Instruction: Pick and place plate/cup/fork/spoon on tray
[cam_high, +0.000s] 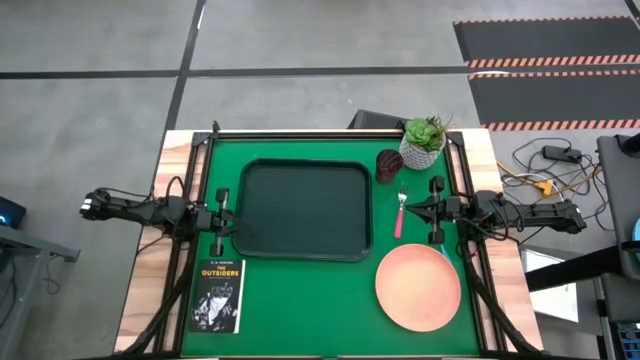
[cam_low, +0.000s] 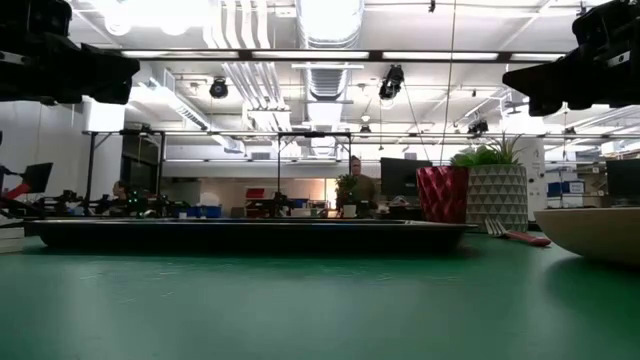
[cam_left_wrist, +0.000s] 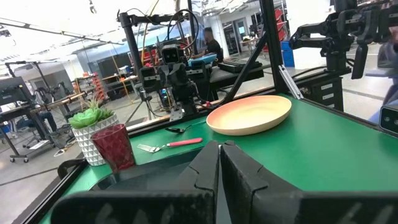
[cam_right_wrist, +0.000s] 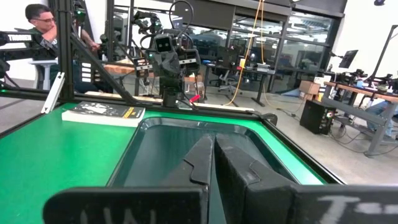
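Left end effector (cam_high: 222, 213): fingers pressed together, empty, raised at the tray's left rim.
Right end effector (cam_high: 437, 209): fingers pressed together, empty, raised right of the fork.
Fork (cam_high: 400, 212): on the tabletop between tray and right arm; likely light and stiff, lying flat; pinch across the pink handle.
Spoon (cam_left_wrist: 180, 129): glimpsed beyond the fork in the left wrist view, lying flat.
Plate (cam_high: 418, 285): nearer than the fork, off the tray; probably rigid and slick; take by the rim.
Cup (cam_high: 388, 163): upright beside a potted plant (cam_high: 424, 141); likely light; grip its wall.
Tray (cam_high: 302, 168): centre of the green tabletop (cam_high: 320, 300), nothing on it yet.
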